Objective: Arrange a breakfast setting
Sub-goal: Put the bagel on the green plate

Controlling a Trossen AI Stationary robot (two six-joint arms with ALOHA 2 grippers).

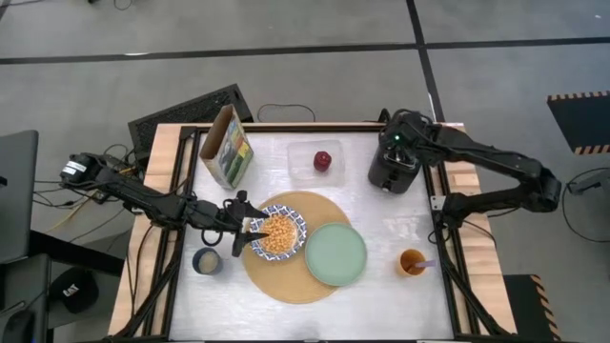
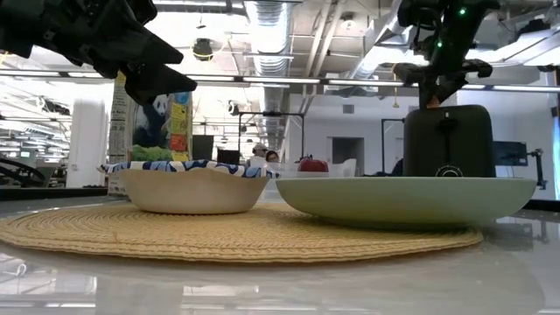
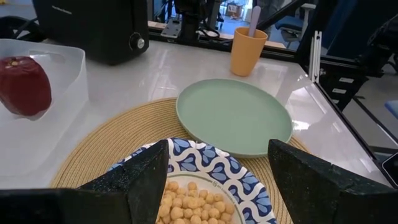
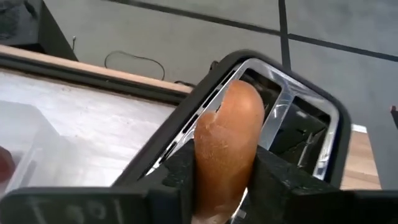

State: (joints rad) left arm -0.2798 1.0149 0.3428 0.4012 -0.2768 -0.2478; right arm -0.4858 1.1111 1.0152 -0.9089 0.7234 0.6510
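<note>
Woven tan mat [image 1: 291, 262] carries bowl [image 1: 276, 233] and green plate [image 1: 335, 253]; toast step in hand.
Black toaster [image 1: 393, 164]: right hand [image 4: 225, 180] clamps the toast slice [image 4: 227, 134] in its slot. Left hand [image 3: 217, 180] hovers open over the bowl. Next: lift straight up, carry to plate.

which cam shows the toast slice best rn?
Right wrist view. The toast slice fills the frame's middle, standing in the toaster slot with the right hand closed on its sides. High and low views show only the toaster with that hand over it; the left wrist view shows only the toaster's base.
</note>
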